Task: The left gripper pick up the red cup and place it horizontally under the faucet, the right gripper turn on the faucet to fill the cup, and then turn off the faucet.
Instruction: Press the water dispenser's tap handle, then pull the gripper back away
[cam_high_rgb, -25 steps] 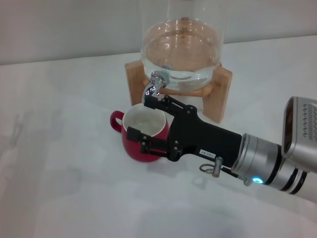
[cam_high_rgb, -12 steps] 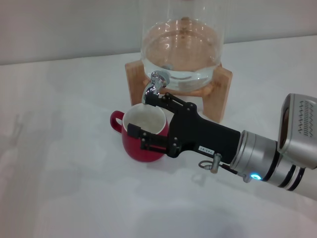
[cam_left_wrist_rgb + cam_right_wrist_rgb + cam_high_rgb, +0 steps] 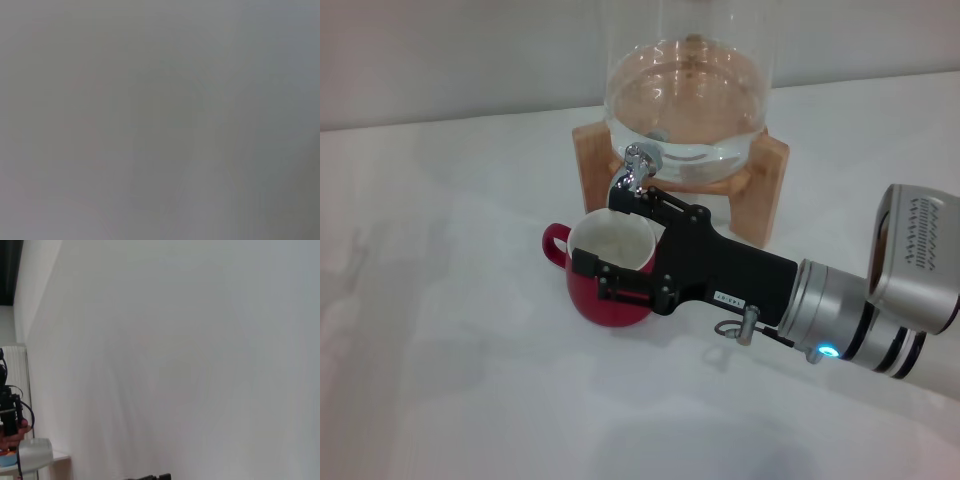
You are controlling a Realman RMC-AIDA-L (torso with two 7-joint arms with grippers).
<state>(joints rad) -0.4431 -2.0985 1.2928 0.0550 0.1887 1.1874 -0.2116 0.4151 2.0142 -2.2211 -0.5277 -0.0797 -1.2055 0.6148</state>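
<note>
The red cup [image 3: 612, 302] stands upright on the white table, white inside showing, handle to the left, right below the faucet [image 3: 634, 168]. The chrome faucet sticks out from the glass dispenser [image 3: 685, 95] on its wooden stand [image 3: 768, 188]. My right gripper [image 3: 599, 229] reaches in from the right and is open. Its upper finger [image 3: 645, 205] lies against the faucet's spout and its lower finger [image 3: 620, 285] lies across the cup's front rim. The left gripper is out of view, and the left wrist view shows only plain grey.
The white table [image 3: 450, 360] spreads to the left and front of the cup. A pale wall rises behind the dispenser. The right wrist view shows mostly white wall [image 3: 175, 350], with a distant stand at one edge.
My right arm has shifted a little to the left and toward the dispenser, bringing its upper finger closer against the faucet. The cup has not moved.
</note>
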